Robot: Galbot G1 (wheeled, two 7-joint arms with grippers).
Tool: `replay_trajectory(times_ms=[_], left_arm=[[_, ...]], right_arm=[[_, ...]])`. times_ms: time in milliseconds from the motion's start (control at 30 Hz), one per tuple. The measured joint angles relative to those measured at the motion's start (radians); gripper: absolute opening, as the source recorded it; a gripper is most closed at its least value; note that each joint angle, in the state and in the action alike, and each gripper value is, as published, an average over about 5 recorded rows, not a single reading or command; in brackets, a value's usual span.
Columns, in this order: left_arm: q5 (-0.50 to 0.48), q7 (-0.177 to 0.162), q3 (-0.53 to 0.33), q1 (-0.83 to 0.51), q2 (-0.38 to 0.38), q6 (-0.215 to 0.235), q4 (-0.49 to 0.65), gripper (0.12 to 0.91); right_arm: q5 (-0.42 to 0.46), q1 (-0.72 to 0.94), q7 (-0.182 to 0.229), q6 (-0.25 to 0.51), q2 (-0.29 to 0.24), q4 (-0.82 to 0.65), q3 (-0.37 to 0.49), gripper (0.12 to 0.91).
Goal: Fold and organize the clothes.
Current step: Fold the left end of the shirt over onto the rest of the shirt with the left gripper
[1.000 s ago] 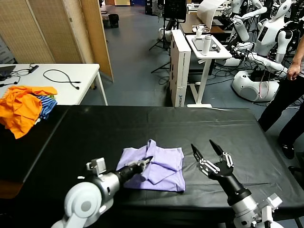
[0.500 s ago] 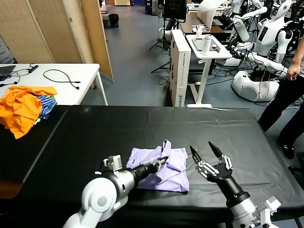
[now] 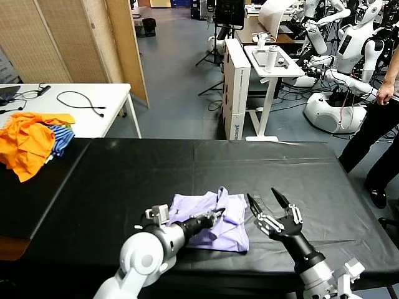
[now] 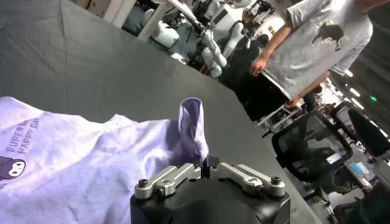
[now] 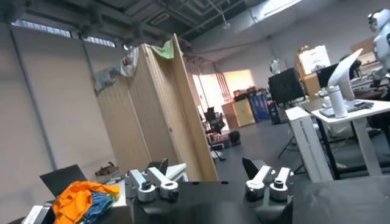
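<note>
Nearby, left gripper fingers pinch T-shirt fold; right gripper open beside; orange heap far.

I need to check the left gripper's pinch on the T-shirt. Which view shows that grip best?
The left wrist view: the left gripper is shut on a raised fold of the T-shirt. The head view shows the pinch only from afar. The right wrist view misses the shirt.

T-shirt on table, heap far left
</note>
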State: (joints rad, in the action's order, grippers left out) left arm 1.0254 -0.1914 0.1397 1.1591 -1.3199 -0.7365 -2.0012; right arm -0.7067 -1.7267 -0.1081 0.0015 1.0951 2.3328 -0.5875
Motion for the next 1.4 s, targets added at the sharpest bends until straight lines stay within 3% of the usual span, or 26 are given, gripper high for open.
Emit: replay_trajectory(times_ms=[133, 233, 567, 667, 900, 1067, 1200, 1400], left_arm=[[-0.036, 0.008, -0.011, 0.001, -0.022, 0.001, 0.022, 0.182], [-0.060, 0.009, -0.015, -0.002, -0.039, 0.009, 0.033, 0.235], [-0.097, 0.012, -0.007, 0.002, -0.066, 0.052, -0.010, 0.818], [-0.138, 0.024, 0.006, 0.001, -0.064, 0.076, -0.031, 0.893], [-0.159, 0.049, 0.099, -0.008, 0.008, 0.118, -0.077, 0.907], [-0.169, 0.051, 0.162, 0.017, 0.063, 0.126, -0.100, 0.907], [-0.200, 0.063, 0.183, 0.052, 0.071, 0.133, -0.111, 0.907], [-0.231, 0.073, 0.194, 0.092, 0.071, 0.141, -0.115, 0.907]], right_arm=[[0.008, 0.009, 0.023, -0.012, -0.006, -0.016, 0.007, 0.907], [0.011, 0.018, 0.042, -0.030, -0.015, -0.029, 0.013, 0.907], [0.010, 0.019, 0.044, -0.070, -0.060, -0.033, 0.047, 0.907], [0.013, 0.016, 0.079, -0.096, -0.069, -0.025, 0.064, 0.907], [0.012, 0.030, 0.204, -0.221, -0.067, -0.008, 0.128, 0.907], [0.036, 0.054, 0.260, -0.292, -0.051, -0.021, 0.192, 0.907], [0.105, 0.072, 0.276, -0.296, -0.045, -0.029, 0.251, 0.907], [0.254, 0.086, 0.247, -0.269, -0.053, -0.041, 0.325, 0.907]])
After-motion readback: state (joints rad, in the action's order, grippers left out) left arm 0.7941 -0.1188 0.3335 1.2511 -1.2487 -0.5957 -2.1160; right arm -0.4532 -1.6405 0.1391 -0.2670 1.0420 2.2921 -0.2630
